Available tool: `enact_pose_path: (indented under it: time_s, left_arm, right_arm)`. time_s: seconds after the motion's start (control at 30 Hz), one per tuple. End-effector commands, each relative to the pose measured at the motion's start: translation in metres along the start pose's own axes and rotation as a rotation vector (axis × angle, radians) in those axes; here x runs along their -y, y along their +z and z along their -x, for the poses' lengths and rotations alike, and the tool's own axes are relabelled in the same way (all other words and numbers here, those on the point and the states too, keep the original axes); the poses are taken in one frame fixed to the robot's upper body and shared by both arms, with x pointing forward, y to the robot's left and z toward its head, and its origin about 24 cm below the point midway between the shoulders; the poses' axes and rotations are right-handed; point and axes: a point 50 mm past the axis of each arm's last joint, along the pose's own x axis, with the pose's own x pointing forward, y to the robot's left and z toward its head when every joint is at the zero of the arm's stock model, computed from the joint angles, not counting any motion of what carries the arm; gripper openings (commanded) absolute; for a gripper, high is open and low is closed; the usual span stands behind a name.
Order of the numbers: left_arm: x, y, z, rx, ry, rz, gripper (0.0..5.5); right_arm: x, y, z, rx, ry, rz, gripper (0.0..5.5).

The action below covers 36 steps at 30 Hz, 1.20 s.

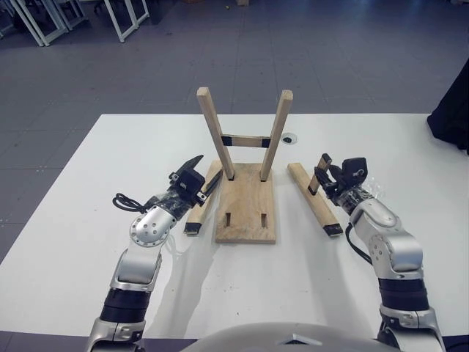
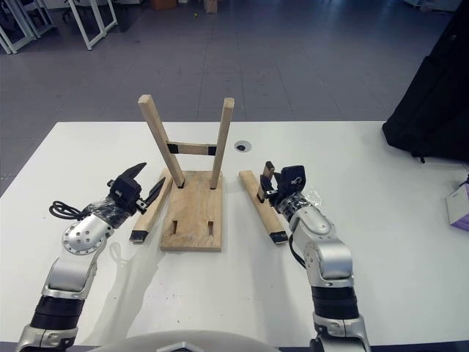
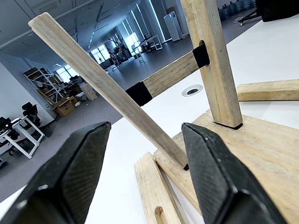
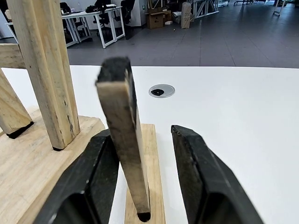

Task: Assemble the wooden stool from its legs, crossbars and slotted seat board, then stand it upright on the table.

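**Surface** (image 1: 95,220): white; carries every part.

**Seat board** (image 1: 245,220): lies flat at centre, underside up so the legs can drop into its slots. The two near slots (image 1: 229,218) are empty.

**Standing legs** (image 1: 216,132): a pair seated in the far slots, splayed and tied by a crossbar (image 1: 247,141).

**Left loose leg** (image 1: 198,216), **right loose leg** (image 1: 314,199): one lies beside each long edge of the board (presumably staged for the near slots). The left one's far end is visible past the arm.

**Left end effector** (image 1: 210,166): wide, empty, over the left loose leg.

**Right end effector** (image 4: 145,135): partly open, straddling the second crossbar; whether either finger touches it is unclear.

**Second crossbar** (image 4: 124,140): upright, its foot in the right loose leg's hole.
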Motion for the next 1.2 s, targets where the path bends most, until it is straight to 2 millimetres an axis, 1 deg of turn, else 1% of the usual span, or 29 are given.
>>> enact_pose_path:
  time_s: [0.03, 0.2, 0.3, 0.5, 0.57, 0.6, 0.63, 0.7, 0.77, 0.8, 0.83, 0.93, 1.07, 1.13, 1.2]
  left_arm:
    - [-0.003, 0.006, -0.002, 0.02, -0.001, -0.031, 2.79]
    - [-0.003, 0.006, -0.002, 0.02, 0.0, -0.033, 2.79]
    - [-0.003, 0.006, -0.002, 0.02, 0.0, -0.034, 2.79]
    - [-0.002, 0.007, -0.007, 0.028, -0.006, -0.034, 2.79]
    - [-0.001, 0.007, -0.009, 0.031, -0.011, -0.034, 2.79]
    - [-0.001, 0.007, -0.01, 0.033, -0.013, -0.033, 2.79]
    - [0.0, 0.007, -0.011, 0.035, -0.016, -0.034, 2.79]
    - [0.0, 0.007, -0.012, 0.036, -0.023, -0.034, 2.79]
    - [0.0, 0.005, -0.011, 0.031, -0.028, -0.031, 2.79]
    - [0.0, 0.004, -0.011, 0.025, -0.026, -0.03, 2.79]
    - [-0.001, 0.001, -0.011, 0.015, -0.021, -0.029, 2.79]
    - [-0.001, -0.004, -0.009, -0.001, -0.013, -0.024, 2.79]
    - [0.002, -0.005, -0.007, -0.001, -0.01, -0.016, 2.79]
    - [0.003, -0.005, -0.005, -0.003, -0.006, -0.014, 2.79]
    - [0.003, -0.005, -0.003, -0.003, 0.001, -0.014, 2.79]
  right_arm:
    - [-0.003, 0.021, -0.001, 0.084, 0.019, -0.004, 1.9]
    - [-0.003, 0.036, -0.002, 0.135, 0.02, 0.005, 1.9]
    - [-0.005, 0.052, -0.004, 0.187, 0.028, 0.009, 1.9]
    - [-0.014, 0.105, -0.023, 0.337, 0.063, 0.004, 1.9]
    - [-0.014, 0.113, -0.03, 0.355, 0.064, 0.01, 1.9]
    - [-0.012, 0.107, -0.036, 0.335, 0.053, 0.019, 1.9]
    - [-0.009, 0.093, -0.042, 0.279, 0.036, 0.028, 1.9]
    - [-0.003, 0.04, -0.051, 0.086, 0.002, 0.051, 1.9]
    - [-0.004, -0.016, -0.046, -0.113, 0.002, 0.035, 1.9]
    - [-0.006, -0.032, -0.042, -0.163, 0.002, 0.03, 1.9]
    - [-0.007, -0.038, -0.041, -0.175, 0.002, 0.017, 1.9]
    - [-0.006, -0.026, -0.046, -0.121, -0.009, 0.001, 1.9]
    - [0.001, 0.017, -0.042, 0.076, -0.053, -0.134, 1.9]
    - [0.006, 0.039, -0.034, 0.16, -0.075, -0.143, 1.9]
    - [0.017, 0.061, -0.021, 0.247, -0.108, -0.128, 1.9]
